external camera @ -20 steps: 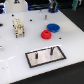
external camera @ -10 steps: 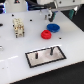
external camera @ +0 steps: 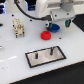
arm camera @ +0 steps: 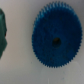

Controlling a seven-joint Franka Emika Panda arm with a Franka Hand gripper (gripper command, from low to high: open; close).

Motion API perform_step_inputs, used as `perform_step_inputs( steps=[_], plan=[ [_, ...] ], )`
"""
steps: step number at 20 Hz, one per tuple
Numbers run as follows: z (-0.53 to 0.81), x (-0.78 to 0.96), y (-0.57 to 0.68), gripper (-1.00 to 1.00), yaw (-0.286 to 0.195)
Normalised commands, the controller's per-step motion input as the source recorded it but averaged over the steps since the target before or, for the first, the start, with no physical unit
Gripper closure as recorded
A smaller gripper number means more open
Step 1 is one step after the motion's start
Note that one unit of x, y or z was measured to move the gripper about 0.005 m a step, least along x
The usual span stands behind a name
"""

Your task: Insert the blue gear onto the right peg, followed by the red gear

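Observation:
The blue gear [external camera: 56,28] lies flat on the white table, and it fills the wrist view [arm camera: 55,41] with its centre hole showing. My gripper [external camera: 52,25] hangs just above it, a little to the exterior view's right. One finger shows at the wrist view's left edge and nothing is held, so it looks open. The red gear [external camera: 46,35] lies on the table nearer the plate. The black-framed grey plate [external camera: 57,56] holds two dark posts; the right peg [external camera: 50,50] is bare, and so is its twin [external camera: 36,54].
A wooden block-like object [external camera: 18,27] stands at the exterior view's left. A dark gripper finger hangs beside the blue gear on the exterior view's right, and it shows as a dark green edge in the wrist view [arm camera: 2,35].
The arm has come down, so the gripper is now close over the blue gear. The gears and plate have not moved.

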Motion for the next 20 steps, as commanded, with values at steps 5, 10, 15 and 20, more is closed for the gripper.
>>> perform_step_inputs(
  steps=[5, 10, 15, 20],
  plan=[
    [0.19, -0.34, 0.00, -1.00, 0.000],
    [-0.02, -0.38, -0.03, -1.00, 0.000],
    [-0.19, -0.19, -0.06, 1.00, 0.000],
    [-0.24, -0.09, -0.05, 1.00, 0.000]
  ],
)
